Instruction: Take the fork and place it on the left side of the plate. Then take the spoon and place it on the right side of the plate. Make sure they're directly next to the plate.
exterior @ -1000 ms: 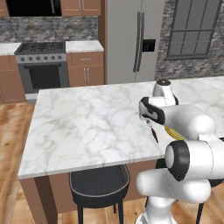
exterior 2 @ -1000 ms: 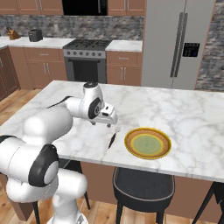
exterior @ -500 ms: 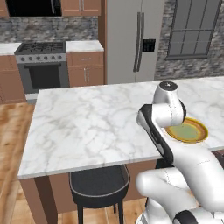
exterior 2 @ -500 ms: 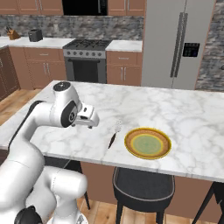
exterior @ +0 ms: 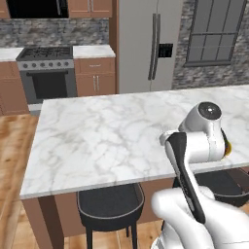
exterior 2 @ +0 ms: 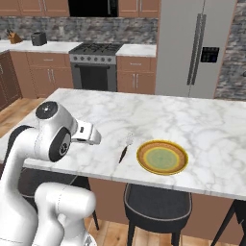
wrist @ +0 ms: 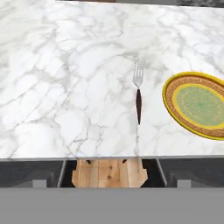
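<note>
This is a home kitchen. A steel stove (exterior 2: pixel 94 65) with a dark oven door sits between brown wooden cabinets (exterior 2: pixel 137 74), and a tall steel fridge (exterior 2: pixel 194 48) stands beside them against a grey stone wall (exterior 2: pixel 57 28). A window (exterior: pixel 212 31) breaks the brick on the far side. A marble island surface (exterior 2: pixel 192 122) stands on a wooden floor (exterior: pixel 12 146), dark stools (exterior 2: pixel 156 206) tucked beneath, a plate (exterior 2: pixel 162 157) and fork (exterior 2: pixel 126 147) laid out on it.

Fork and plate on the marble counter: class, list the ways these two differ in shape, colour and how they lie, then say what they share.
Shape: the fork is long and thin; the plate is round and shallow.
Colour: the fork has silver tines and a dark handle; the plate has a yellow-orange rim and pale green centre.
Size: the fork is shorter than the plate is wide.
Shared: both lie flat on the marble counter, side by side with a gap between them.
</note>
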Available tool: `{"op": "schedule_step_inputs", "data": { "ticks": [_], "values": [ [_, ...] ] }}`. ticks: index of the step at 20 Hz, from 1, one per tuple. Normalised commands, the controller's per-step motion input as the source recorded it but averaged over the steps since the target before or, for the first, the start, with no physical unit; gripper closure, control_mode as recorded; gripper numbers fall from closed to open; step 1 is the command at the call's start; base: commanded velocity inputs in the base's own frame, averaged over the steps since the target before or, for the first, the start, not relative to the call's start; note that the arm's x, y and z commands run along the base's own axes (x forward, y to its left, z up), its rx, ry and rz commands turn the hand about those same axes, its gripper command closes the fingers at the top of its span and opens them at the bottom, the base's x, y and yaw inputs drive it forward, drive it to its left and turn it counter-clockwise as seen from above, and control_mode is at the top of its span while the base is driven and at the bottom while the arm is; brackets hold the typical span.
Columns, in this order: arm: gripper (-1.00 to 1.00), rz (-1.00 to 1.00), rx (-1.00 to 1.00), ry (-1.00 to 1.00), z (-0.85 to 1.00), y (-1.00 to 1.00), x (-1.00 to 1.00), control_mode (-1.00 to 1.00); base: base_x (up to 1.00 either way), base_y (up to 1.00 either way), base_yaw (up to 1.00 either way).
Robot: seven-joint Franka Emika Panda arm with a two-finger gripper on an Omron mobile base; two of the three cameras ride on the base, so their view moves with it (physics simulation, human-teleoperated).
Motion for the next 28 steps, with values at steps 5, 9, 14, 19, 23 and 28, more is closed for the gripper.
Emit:
{"op": "schedule_step_inputs", "data": {
  "ticks": [5, 9, 14, 19, 23, 28],
  "values": [
    [-1.0, 0.01, -0.01, -0.02, -0.01, 0.04, -0.09, 1.0, -0.39, 0.41, 0.06],
    [-1.0, 0.0, 0.0, 0.0, 0.0, 0.0, 0.0, 1.0, -0.48, 0.92, 0.15],
    [-1.0, 0.0, 0.0, 0.0, 0.0, 0.0, 0.0, 1.0, -0.38, 1.0, 0.22],
    [-1.0, 0.0, 0.0, 0.0, 0.0, 0.0, 0.0, 1.0, -0.29, 1.0, 0.29],
    [-1.0, 0.0, 0.0, 0.0, 0.0, 0.0, 0.0, 1.0, -0.26, 1.0, 0.32],
    [-1.0, 0.0, 0.0, 0.0, 0.0, 0.0, 0.0, 1.0, -0.14, 1.0, 0.35]
  ]
}}
